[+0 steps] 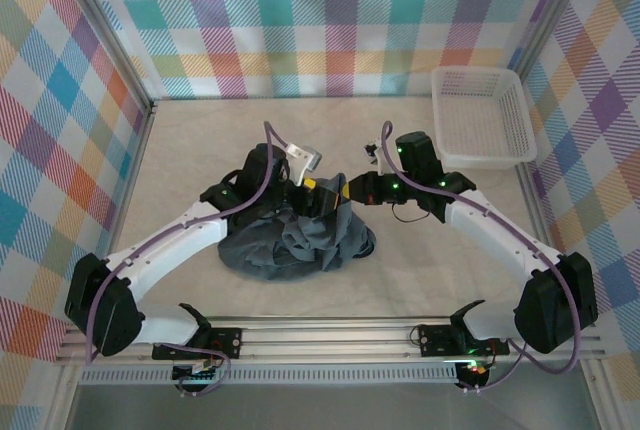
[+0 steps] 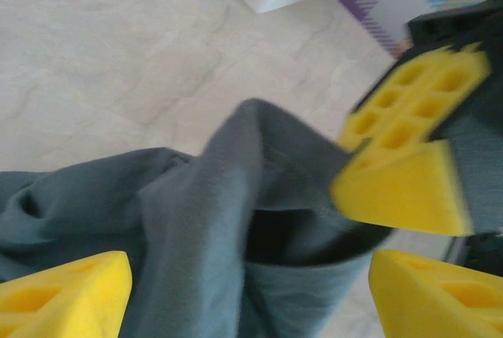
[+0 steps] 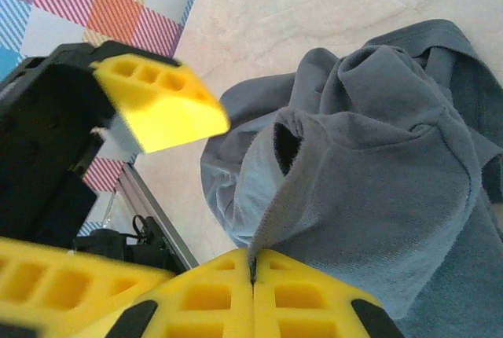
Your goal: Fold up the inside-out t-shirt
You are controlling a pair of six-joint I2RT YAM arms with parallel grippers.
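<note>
The inside-out t-shirt (image 1: 300,245) is lying bunched at frame centre. The right gripper (image 3: 253,266) is pinching its fabric. The left gripper (image 2: 251,295) is standing spread.

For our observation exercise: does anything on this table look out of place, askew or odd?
Yes. The t-shirt sits mid-table as a crumpled heap rather than flat, one fold lifted where the right gripper is shut on it; the left gripper stands open around that raised cloth. The white basket sits upright.
</note>
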